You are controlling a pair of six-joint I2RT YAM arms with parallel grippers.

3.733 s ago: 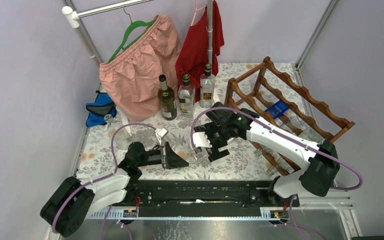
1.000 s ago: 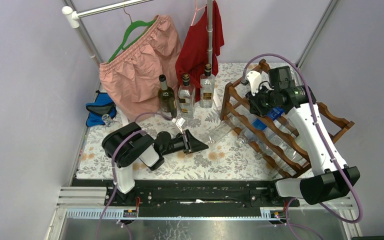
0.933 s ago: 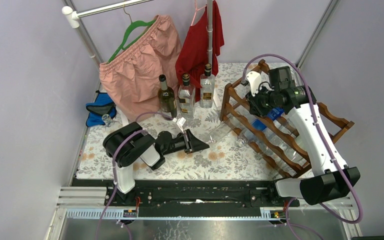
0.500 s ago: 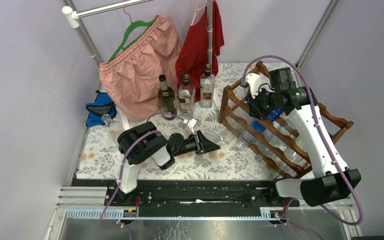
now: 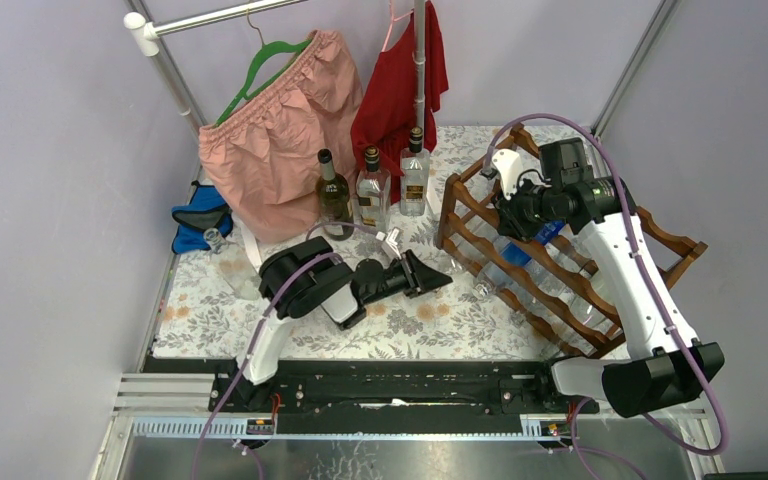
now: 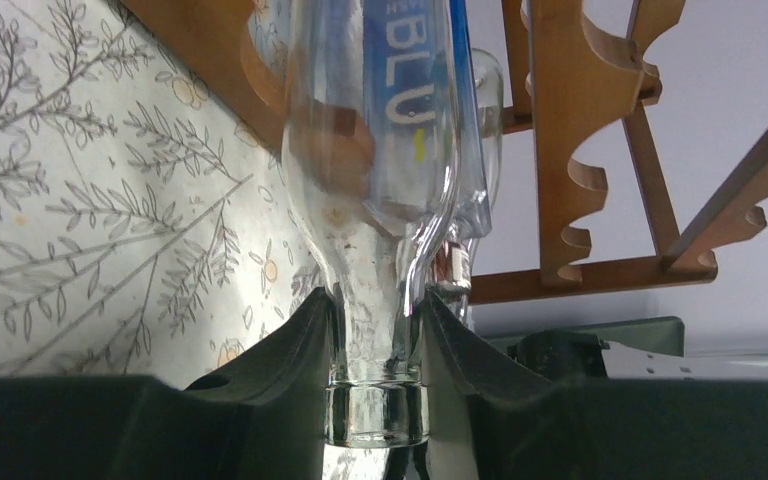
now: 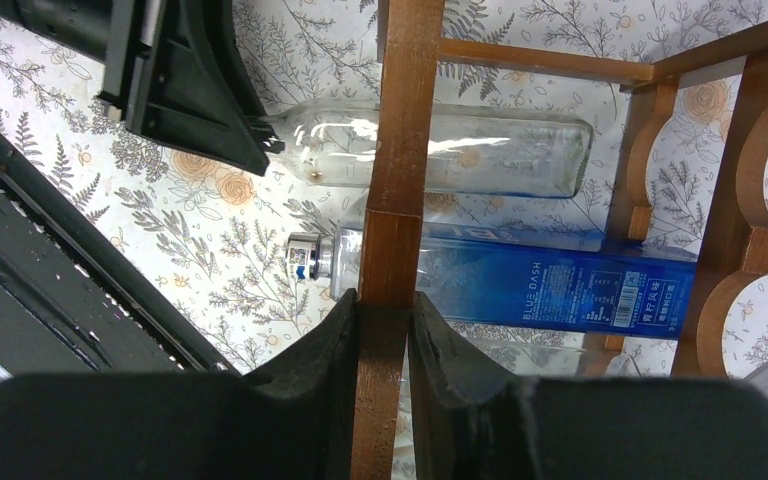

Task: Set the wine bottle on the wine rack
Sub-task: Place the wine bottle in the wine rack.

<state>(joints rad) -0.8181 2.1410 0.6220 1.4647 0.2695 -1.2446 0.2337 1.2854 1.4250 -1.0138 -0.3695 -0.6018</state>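
Since a second ago the left gripper (image 6: 375, 335) has swept across the table (image 5: 210, 290) toward the rack (image 5: 675, 228), carrying the clear bottle (image 6: 370, 150) with it; the right arm has barely stirred.

Both left fingers are clamped on the bottle's neck, just above the lip. The body runs straight out ahead of them and lies low over the cloth. Holding it by the neck likely lets the wide base go in first while the fingers stay outside the frame. From the right wrist view, the base has already passed under the wooden rail and sits inside the frame, with the neck and the left gripper still on the near side.

Over the rack, the right gripper (image 7: 380, 320) is closed on that same upright rail, one finger on each side. This looks like a bracing hold, so the light frame does not slide away while the bottle is pushed in.

Directly below the right fingers a blue bottle (image 7: 560, 285) already lies in the rack, parallel to the clear one and just beside it. That leaves the adjacent cradle as the probable target. Whether the clear bottle rests on a rail yet or still hangs from the grip, I cannot tell.
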